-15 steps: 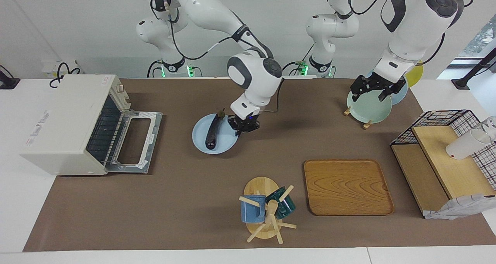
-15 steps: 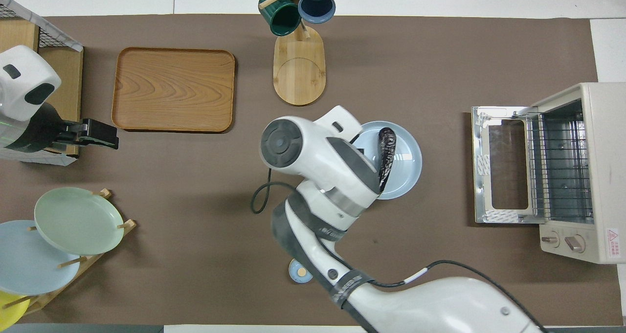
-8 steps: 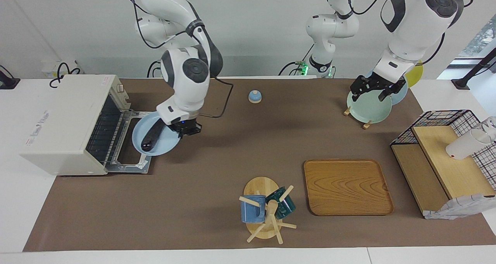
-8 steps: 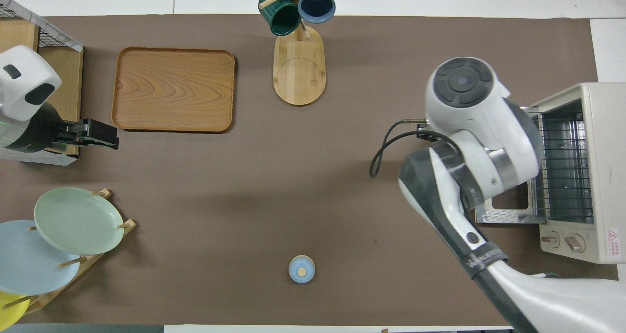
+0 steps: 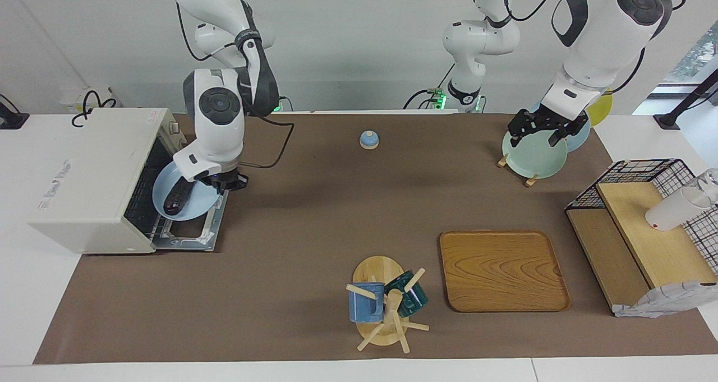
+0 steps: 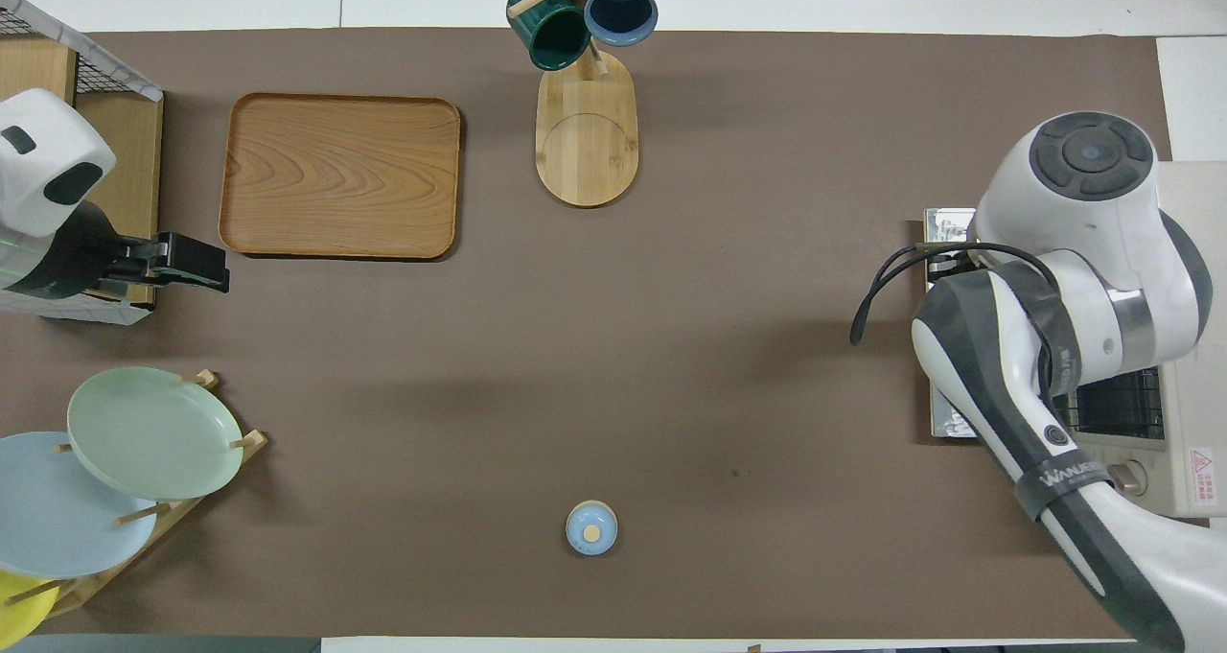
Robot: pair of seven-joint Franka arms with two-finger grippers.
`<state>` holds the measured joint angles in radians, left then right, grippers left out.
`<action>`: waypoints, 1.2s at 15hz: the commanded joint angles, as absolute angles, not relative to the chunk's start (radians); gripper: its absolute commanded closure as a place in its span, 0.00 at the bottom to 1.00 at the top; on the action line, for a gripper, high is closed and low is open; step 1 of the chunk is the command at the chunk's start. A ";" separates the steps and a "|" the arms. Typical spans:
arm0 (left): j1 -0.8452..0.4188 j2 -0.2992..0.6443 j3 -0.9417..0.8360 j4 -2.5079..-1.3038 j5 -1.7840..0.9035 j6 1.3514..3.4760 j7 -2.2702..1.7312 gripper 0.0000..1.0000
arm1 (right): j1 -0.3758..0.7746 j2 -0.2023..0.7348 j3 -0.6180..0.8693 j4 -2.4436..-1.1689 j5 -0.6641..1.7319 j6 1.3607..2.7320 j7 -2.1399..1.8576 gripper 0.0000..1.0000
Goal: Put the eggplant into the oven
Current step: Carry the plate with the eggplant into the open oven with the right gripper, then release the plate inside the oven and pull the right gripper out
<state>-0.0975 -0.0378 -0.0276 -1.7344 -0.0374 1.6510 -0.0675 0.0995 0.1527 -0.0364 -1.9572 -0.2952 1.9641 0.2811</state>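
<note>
Facing view: right end effector grips blue plate bearing eggplant over oven door; left end effector spread.

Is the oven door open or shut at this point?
Open. The oven has its glass door dropped flat onto the table, the wire rack exposed, and the blue plate with the eggplant is over it.

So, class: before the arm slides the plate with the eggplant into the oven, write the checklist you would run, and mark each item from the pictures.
1. Oven door is down, rack exposed: ok.
2. Eggplant lies on the light blue plate: ok.
3. Right gripper is shut on the plate's rim: ok.
4. Plate is over the open door, at the oven's mouth: ok.
5. Plate clears the oven's opening on every side: cannot tell.
6. Left gripper is open, waiting over the plate rack, away from the oven: ok.
</note>
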 commanded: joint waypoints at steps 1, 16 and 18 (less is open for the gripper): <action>-0.071 -0.051 -0.058 -1.733 -0.014 1.632 -0.067 0.00 | 0.029 0.112 -0.020 -2.040 -0.307 2.034 0.204 1.00; -0.069 -0.057 -0.054 -1.740 -0.014 1.644 -0.066 0.00 | -0.008 0.109 -0.008 -2.045 -0.195 2.083 0.144 0.74; -0.071 -0.057 -0.054 -1.740 -0.014 1.644 -0.064 0.00 | 0.037 0.112 -0.002 -2.054 -0.160 2.144 0.156 1.00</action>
